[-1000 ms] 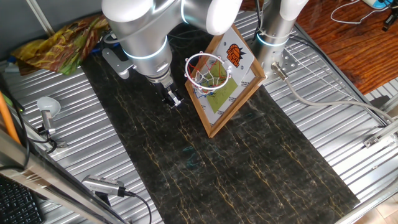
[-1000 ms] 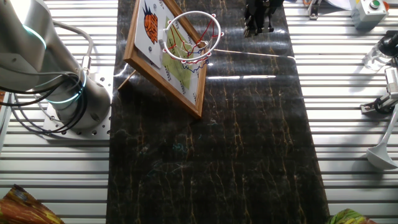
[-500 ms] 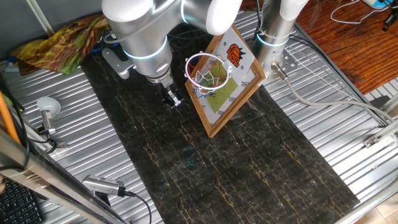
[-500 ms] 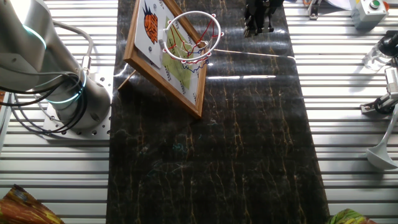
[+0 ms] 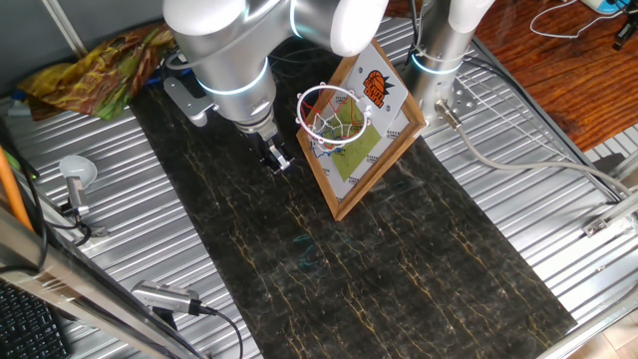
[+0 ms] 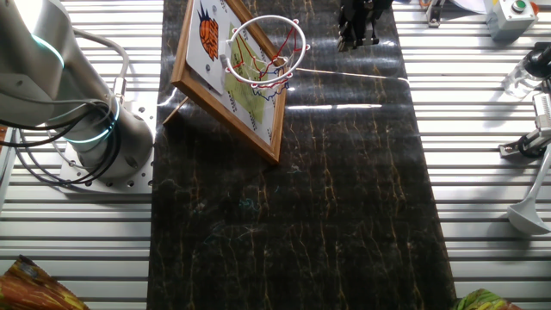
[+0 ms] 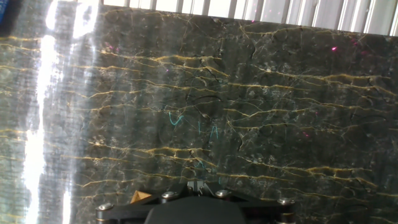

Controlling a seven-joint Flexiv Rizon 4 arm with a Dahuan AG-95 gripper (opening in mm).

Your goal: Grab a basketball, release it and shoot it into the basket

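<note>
My gripper [image 5: 278, 159] hangs well above the dark marbled mat, left of the basket. In the other fixed view it [image 6: 356, 31] is at the top edge, right of the hoop. Its fingers [image 7: 196, 185] stand together at the bottom of the hand view, with nothing orange between them. The basket is a white hoop [image 5: 330, 108] with a net on a tilted wood-framed backboard [image 5: 373, 152] with a green print and an orange logo. It also shows in the other fixed view [image 6: 262, 50]. The basketball shows in no view.
The dark marbled mat [image 5: 339, 259] runs down the middle of a ribbed metal table [image 5: 120, 209]. The arm's base [image 6: 103, 138] stands behind the backboard. A metal ladle [image 5: 76, 178] lies at the left. A colourful cloth [image 5: 95, 68] is at the back left.
</note>
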